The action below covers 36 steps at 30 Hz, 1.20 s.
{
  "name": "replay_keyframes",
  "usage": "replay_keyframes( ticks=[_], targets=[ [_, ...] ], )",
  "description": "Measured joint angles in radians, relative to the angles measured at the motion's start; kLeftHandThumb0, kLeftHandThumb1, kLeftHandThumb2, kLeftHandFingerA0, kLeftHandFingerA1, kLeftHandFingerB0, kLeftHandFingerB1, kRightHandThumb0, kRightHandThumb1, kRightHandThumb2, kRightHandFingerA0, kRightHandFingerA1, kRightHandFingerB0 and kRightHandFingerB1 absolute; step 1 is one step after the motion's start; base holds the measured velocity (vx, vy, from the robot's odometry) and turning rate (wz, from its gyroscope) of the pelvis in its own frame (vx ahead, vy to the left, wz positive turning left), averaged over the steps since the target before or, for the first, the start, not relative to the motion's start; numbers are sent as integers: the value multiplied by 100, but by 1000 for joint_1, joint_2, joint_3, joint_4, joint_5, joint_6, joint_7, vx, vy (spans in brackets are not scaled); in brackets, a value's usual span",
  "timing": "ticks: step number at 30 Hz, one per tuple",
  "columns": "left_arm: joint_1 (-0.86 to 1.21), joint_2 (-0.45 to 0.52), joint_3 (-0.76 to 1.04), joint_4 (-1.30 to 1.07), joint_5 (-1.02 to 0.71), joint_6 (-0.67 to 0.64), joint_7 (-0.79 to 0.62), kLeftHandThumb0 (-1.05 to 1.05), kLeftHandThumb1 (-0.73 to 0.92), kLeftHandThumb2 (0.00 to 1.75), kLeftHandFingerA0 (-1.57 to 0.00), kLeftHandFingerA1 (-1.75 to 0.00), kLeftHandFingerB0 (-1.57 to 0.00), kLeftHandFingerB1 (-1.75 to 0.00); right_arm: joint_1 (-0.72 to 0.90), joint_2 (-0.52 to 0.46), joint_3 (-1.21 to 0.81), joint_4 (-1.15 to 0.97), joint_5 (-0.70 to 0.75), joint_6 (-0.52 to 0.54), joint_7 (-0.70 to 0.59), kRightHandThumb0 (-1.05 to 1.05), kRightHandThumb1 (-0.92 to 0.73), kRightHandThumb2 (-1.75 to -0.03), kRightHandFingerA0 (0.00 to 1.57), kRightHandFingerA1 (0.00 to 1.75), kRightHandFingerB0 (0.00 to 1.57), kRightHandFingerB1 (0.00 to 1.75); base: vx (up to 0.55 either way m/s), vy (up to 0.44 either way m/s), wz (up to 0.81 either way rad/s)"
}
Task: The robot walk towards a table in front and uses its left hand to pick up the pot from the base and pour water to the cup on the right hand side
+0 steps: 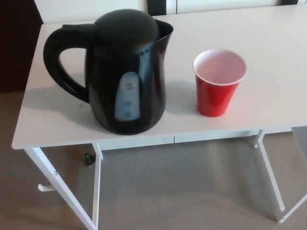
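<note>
Head view. A black electric kettle (127, 72) stands upright on the white counter (268, 57), left of centre and near the front edge. Its domed lid is closed. The loop handle (57, 57) projects toward 9 o'clock and the spout (165, 28) points toward 2 o'clock. A pale, translucent water-level window (128, 97) with printed markings faces the camera at 6 o'clock on the body. The kettle's lower rim meets the counter surface; a separate base cannot be distinguished beneath it.

A red disposable cup (218, 82) with a white interior stands upright at 3 o'clock from the kettle, near it but not touching; bare counter shows between the two. The cup's mouth is open to the camera. Whether it holds liquid cannot be determined.

The counter rests on a white metal frame (60, 184). A small black knob (89, 159) sits on the frame under the front left corner. Grey-brown carpet (182, 191) lies under and in front of the counter. At 12 o'clock, behind the counter, a white surface with a dark vertical strip (156, 6) is visible.

Neither the left nor the right robot hand appears in this view, so the finger position of each cannot be told.
</note>
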<state>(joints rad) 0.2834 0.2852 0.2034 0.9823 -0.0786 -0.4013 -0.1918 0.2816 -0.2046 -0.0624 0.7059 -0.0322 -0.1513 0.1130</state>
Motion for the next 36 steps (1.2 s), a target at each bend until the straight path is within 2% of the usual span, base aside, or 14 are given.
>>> replay_keyframes(
  ticks=[1, 10, 11, 19, 20, 21, 22, 32, 36],
  targets=[
    [0, 0, 0, 0, 0, 0, 0, -40, 51, 71, -49, -50, -40, -43, -4, 0, -1, 6, 1, 0, 1, -25, -53, -55, 61, 52, 56, 48, 34, 19, -9],
    [-27, 15, 1, -2, 0, 4, 1, -39, 51, 70, -48, -48, -39, -42, -37, 7, -14, 82, 6, -28, 18, -23, -54, -55, 61, 51, 55, 48, 95, 183, -2],
    [-29, 21, 2, -6, 0, 4, 1, -40, 51, 70, -48, -48, -38, -42, -38, 8, -13, 88, 5, -34, 19, -25, -53, -55, 66, 53, 57, 48, 116, 96, 1],
    [-36, 23, -1, -23, -1, 11, 4, -39, 51, 70, -49, -49, -39, -43, -38, 9, -16, 97, 6, -54, 21, -26, -53, -55, 65, 54, 56, 48, 95, -45, 7],
    [-36, 23, -1, -24, -1, 13, 4, -31, 60, 59, -54, -42, -43, -35, -38, 9, -16, 97, 6, -54, 22, -25, -55, -56, 65, 54, 56, 48, 98, -184, 13],
    [-36, 24, -1, -25, -1, 16, 4, -31, 60, 59, -54, -42, -43, -35, -38, 10, -17, 97, 6, -55, 22, -25, -55, -56, 65, 54, 56, 48, 109, -224, 10],
    [-36, 23, -1, -25, -1, 17, 4, -38, 51, 71, -48, -49, -39, -43, -39, 9, -17, 98, 6, -55, 22, -25, -55, -56, 66, 55, 59, 49, -30, -150, -48],
    [-45, 21, -19, -40, 7, 27, 10, -40, 51, 71, -49, -50, -38, -43, -59, 4, -22, 110, 2, -57, 20, -27, -54, -56, 72, 56, 58, 48, 56, -4, 3],
    [-45, 21, -20, -40, 10, 27, 10, -39, 51, 71, -47, -49, -37, -42, -61, 3, -21, 119, 0, -60, 17, -26, -54, -56, 69, 56, 56, 48, -1, 65, -3]
  ],
)
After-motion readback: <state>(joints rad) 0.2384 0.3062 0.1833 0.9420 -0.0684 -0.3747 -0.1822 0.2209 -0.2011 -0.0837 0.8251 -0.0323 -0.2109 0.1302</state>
